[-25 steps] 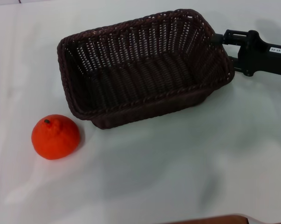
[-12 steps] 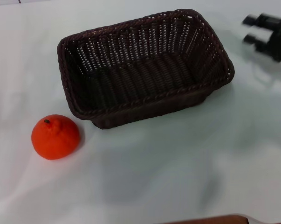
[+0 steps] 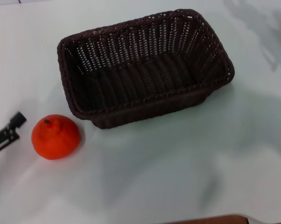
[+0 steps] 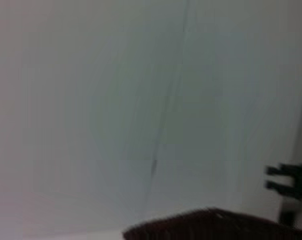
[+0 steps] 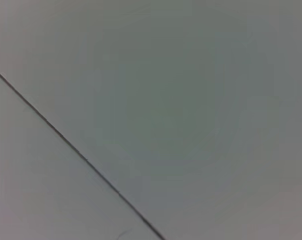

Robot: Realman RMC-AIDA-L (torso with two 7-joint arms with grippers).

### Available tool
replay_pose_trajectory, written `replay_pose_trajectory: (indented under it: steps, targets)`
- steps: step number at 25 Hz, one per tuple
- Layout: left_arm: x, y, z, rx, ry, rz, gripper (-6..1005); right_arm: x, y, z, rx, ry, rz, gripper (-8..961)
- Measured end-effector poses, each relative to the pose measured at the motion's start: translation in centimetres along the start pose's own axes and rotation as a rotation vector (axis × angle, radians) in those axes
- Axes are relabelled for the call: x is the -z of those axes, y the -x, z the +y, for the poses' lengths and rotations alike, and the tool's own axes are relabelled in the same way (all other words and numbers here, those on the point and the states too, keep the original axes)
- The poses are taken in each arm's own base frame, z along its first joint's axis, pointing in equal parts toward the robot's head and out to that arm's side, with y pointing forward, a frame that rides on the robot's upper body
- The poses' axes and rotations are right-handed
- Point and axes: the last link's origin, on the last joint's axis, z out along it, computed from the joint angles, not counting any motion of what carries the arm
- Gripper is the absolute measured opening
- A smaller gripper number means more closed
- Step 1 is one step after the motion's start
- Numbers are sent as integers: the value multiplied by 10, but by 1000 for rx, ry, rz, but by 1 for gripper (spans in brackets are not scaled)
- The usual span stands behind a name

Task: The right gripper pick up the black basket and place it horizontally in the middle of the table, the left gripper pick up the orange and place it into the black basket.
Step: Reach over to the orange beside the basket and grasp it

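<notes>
Now the basket stands upright on the table, open side up, resting flat on its bottom with nothing inside it. Its long sides run across the head view, skewed a little, so that the basket's right end lies farther from the robot than its left end. No gripper touches it.

The orange sits on the table off the basket's near left corner, close to it but apart, with white table showing between the two. Its dark stem spot faces up.

The left gripper reaches in beyond the orange, on the side away from the basket, low over the table. Only its two dark fingertips show at the edge of the head view, spread apart with bare table between them and holding nothing. The nearer tip is just beside the orange, and I cannot tell whether it touches the fruit.

The right gripper is out of the head view. The left wrist view catches it small and blurred, well beyond the basket's rim. Its two fingers stand parted and empty. The right wrist view shows only pale surface crossed by a thin dark line.
</notes>
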Motion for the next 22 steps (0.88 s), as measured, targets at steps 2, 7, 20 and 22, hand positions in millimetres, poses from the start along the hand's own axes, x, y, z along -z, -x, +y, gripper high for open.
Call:
replay_pose_trajectory:
  steps: [2, 7, 20, 22]
  targets:
    - [2, 4, 5, 9, 26, -24, 935, -7, 0, -2, 34, 12, 20, 610]
    - [1, 12, 8, 22, 35, -72, 935, -20, 1, -10, 83, 9, 57, 602]
    - [-19, 34, 11, 30, 51, -197, 931, -24, 7, -13, 83, 5, 71, 599]
    - [-22, 36, 10, 31, 51, -214, 926, -23, 7, -12, 81, 8, 74, 598]
